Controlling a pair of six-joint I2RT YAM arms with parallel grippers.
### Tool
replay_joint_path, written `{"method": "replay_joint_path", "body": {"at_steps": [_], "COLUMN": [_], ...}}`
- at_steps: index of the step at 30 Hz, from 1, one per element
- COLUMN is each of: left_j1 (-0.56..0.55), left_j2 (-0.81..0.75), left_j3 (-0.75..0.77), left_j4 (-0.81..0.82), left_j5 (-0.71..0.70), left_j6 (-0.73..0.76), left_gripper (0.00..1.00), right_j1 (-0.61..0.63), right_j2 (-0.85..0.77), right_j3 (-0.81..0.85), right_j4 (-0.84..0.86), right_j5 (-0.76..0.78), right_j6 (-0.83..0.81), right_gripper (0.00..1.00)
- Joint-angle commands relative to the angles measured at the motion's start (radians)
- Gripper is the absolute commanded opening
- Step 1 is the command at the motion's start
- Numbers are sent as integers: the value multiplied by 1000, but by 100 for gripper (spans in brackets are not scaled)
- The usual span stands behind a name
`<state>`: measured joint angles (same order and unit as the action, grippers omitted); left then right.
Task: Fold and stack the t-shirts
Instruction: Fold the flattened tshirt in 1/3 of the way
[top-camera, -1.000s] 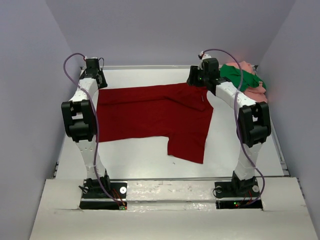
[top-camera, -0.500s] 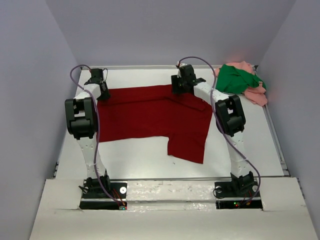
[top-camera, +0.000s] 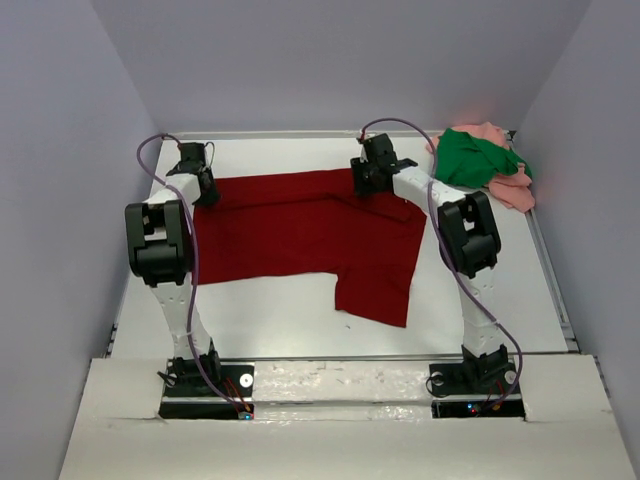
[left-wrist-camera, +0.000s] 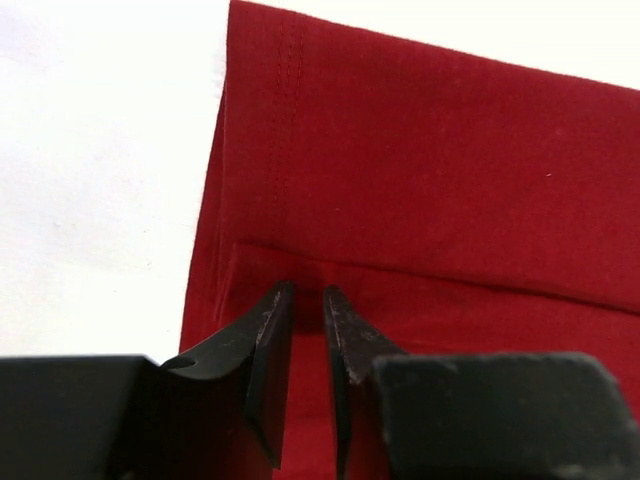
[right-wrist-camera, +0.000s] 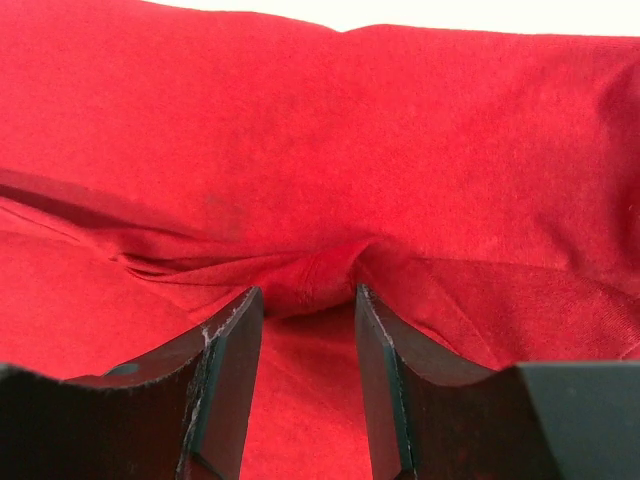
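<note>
Right arm has swung in from the green t-shirt (top-camera: 465, 158) at 1 o'clock. The right gripper (right-wrist-camera: 306, 292) straddles a bunched ridge on the 12 o'clock edge of the dark red t-shirt (top-camera: 300, 235), jaws apart. Left gripper (left-wrist-camera: 305, 290) is on the shirt's 10 o'clock corner, nearly closed; can't tell if it's gripping. Shirt spread mid-table.

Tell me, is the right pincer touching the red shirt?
Touching. Right wrist view: right pincer presses into the red shirt, cloth bunched between.
</note>
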<state>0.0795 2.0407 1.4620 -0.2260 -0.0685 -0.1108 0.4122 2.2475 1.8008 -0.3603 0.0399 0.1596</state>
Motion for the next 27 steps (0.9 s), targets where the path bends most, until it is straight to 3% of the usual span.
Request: {"method": "replay_joint_path", "body": {"at_steps": [1, 3, 5, 6, 7, 9, 11, 18, 21, 22, 25, 27], "left_j1": [0, 0, 0, 0, 0, 0, 3, 25, 40, 43, 45, 46], "left_j2": [-85, -96, -106, -109, -111, -114, -120, -155, -165, -168, -177, -178], "left_j3": [-12, -9, -8, -8, -8, -8, -11, -15, -19, -22, -32, -40], "left_j4": [14, 11, 8, 8, 10, 10, 13, 20, 20, 22, 31, 33], "left_j5": [-2, -4, -5, -8, -10, -16, -16, -4, 7, 9, 10, 12], "left_j6": [3, 6, 10, 10, 10, 10, 8, -1, -1, -1, -3, -3], "left_gripper": [30, 30, 30, 30, 30, 30, 31, 37, 39, 40, 41, 42], "right_j1": [20, 20, 20, 20, 20, 20, 20, 20, 20, 20, 20, 20], "right_j2": [-52, -40, -40, -42, -45, -51, -54, -88, -69, -62, -26, -3], "right_j3": [-3, 9, 14, 14, 15, 9, 2, -41, 24, 52, 158, 195], "right_j4": [4, 0, -3, -3, -3, -3, -3, -5, -22, -49, -104, -121], "right_j5": [-15, -3, 0, 3, 8, 17, 26, 40, 69, 69, 75, 92], "right_j6": [-14, -6, 1, 3, 3, 3, 1, 31, 40, 43, 75, 96], "right_gripper": [48, 47, 38, 32, 14, 4, 0, 0, 25, 42, 55, 57]}}
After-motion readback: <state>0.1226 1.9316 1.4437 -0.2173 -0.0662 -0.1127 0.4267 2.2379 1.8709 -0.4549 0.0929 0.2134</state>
